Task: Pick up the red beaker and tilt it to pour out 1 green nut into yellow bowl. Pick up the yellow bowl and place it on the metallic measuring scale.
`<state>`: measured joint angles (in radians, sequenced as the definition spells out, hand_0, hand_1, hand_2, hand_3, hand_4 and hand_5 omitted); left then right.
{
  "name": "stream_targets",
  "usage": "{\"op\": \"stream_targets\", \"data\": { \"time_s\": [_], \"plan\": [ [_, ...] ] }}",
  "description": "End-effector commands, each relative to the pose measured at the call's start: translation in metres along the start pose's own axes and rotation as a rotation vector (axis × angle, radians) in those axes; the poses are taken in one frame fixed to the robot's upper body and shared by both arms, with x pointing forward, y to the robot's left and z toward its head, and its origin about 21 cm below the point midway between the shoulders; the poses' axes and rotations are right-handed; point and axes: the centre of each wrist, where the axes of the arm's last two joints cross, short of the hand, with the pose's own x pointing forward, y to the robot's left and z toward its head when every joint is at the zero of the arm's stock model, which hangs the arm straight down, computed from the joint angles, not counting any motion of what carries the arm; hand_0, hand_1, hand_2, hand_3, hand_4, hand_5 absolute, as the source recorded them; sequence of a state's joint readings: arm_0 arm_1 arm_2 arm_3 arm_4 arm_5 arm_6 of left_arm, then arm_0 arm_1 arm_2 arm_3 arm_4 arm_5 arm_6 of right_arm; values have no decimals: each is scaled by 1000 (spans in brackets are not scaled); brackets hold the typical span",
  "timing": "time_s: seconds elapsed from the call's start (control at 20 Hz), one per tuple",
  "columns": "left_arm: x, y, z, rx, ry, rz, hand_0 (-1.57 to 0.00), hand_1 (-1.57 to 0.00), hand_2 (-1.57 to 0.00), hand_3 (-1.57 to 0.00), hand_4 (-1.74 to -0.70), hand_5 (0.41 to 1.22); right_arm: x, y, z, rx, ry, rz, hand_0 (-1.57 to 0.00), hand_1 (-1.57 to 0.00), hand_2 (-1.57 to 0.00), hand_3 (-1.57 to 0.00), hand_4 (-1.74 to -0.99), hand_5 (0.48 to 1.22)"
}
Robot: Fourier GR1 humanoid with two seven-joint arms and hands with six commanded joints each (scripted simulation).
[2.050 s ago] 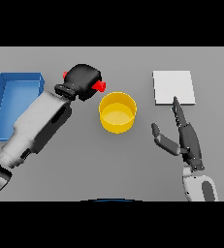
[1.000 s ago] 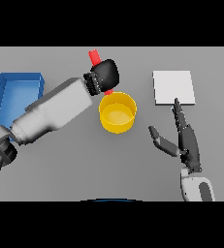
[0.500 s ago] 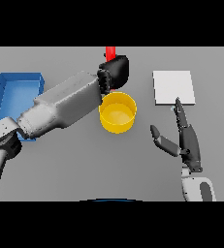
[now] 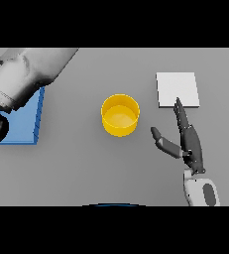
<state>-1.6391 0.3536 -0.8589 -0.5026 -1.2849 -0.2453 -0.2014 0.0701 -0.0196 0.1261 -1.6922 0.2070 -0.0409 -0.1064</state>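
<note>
— Where is the yellow bowl point(image 4: 120, 115) seen?

— It is seen upright near the middle of the grey table point(image 4: 86, 163), standing free and touched by nothing. No nut can be made out inside it.

— And the metallic measuring scale point(image 4: 178, 89)?

— It is shown as a pale square plate lying flat to the right of the bowl and a little farther back, apart from it.

— How is the right hand point(image 4: 188, 141) held?

— It is held just in front of the scale, with the fingers straight and the thumb spread toward the bowl; nothing is gripped.

— What is shown of the left side?

— Only the left arm point(image 4: 29, 74) is seen, crossing the upper left corner above a blue tray point(image 4: 22, 126). The left hand and the red beaker are not shown.
</note>
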Motion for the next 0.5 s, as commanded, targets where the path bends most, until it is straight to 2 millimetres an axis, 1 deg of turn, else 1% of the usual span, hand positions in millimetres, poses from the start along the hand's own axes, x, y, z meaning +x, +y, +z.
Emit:
{"op": "stream_targets", "data": {
  "time_s": [0.0,0.05,0.1,0.15,0.25,0.3,0.35,0.45],
  "plan": [
    [-22,-6,4,-26,48,111,-1571,-1571,-1571,-1571,-1728,1221,2,-1,-2,7,-6,11,1,1,1,1,-1104,563],
    [-44,-14,11,-53,127,277,-1571,-1571,-1571,-1523,-1731,1221,0,1,-1,17,-9,13,1,1,1,1,-1102,572],
    [-63,-30,19,-64,170,432,-1571,-1571,-1571,-1515,-1733,1221,-1,-3,-3,18,-13,19,1,1,1,1,-1104,576],
    [-81,-49,29,-79,232,589,-1571,-1571,-1571,-1509,-1735,1221,-1,-4,-2,26,-24,9,1,1,1,1,-1105,578],
    [-103,-92,47,-77,304,894,-1571,-1571,-1571,-1520,-1737,1221,-2,-5,-4,22,-18,4,1,1,1,1,-1116,582],
    [-112,-114,57,-71,345,1000,-1571,-1571,-1571,-1530,-1738,1221,-2,-5,-4,24,-22,17,1,1,1,1,-1121,588],
    [-114,-133,64,-67,395,1111,-1571,-1571,-1571,-1538,-1738,1221,-2,-5,-5,28,-21,22,1,1,1,1,-1118,595],
    [-105,-176,77,-69,486,1274,-1571,-1571,-1571,-1550,-1739,1221,-1,-2,-4,34,-21,41,1,1,1,1,-1127,606]
  ]
}}
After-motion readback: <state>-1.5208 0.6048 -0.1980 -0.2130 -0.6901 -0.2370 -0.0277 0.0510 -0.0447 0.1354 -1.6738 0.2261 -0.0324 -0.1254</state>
